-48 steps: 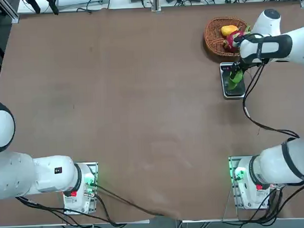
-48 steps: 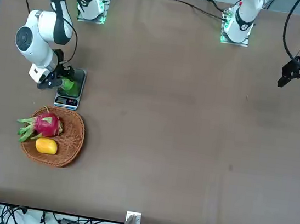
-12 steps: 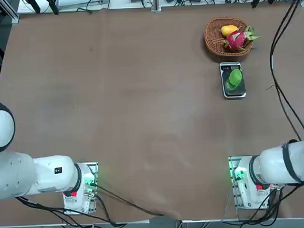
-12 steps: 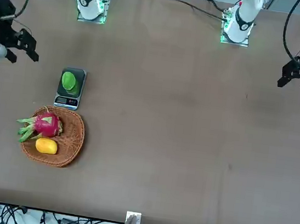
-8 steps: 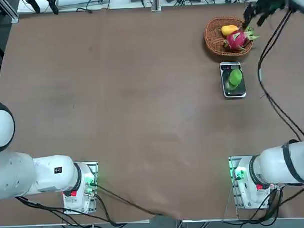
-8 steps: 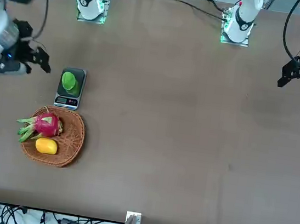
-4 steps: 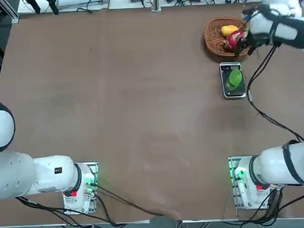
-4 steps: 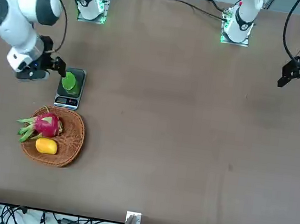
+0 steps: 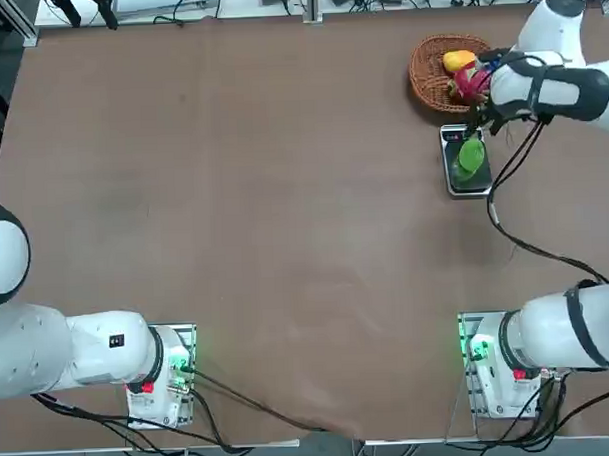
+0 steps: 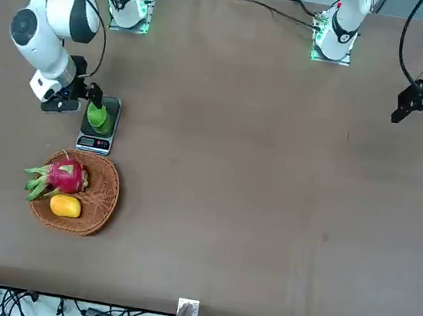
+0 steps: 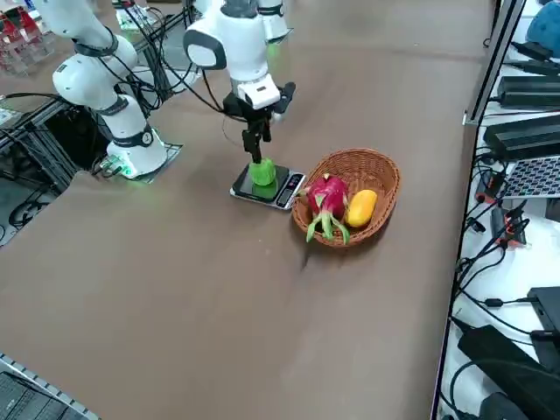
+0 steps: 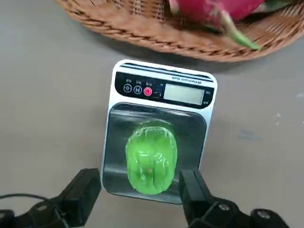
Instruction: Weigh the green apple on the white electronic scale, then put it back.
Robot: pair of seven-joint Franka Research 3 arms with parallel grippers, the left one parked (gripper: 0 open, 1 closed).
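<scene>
Right gripper (image 12: 140, 183) hangs above the near end of the scale, fingers spread wide with nothing between them, the wrist view looking down past both tips. Green apple (image 12: 151, 160) sits on the dark top plate of the white electronic scale (image 12: 186, 131), toward the end away from the display strip (image 12: 184, 94). Just beside that display end, on the brown table (image 9: 285, 229), a round wicker basket (image 11: 382, 171) holds a pink dragon fruit (image 11: 328, 199) and a yellow fruit (image 11: 360, 208).
</scene>
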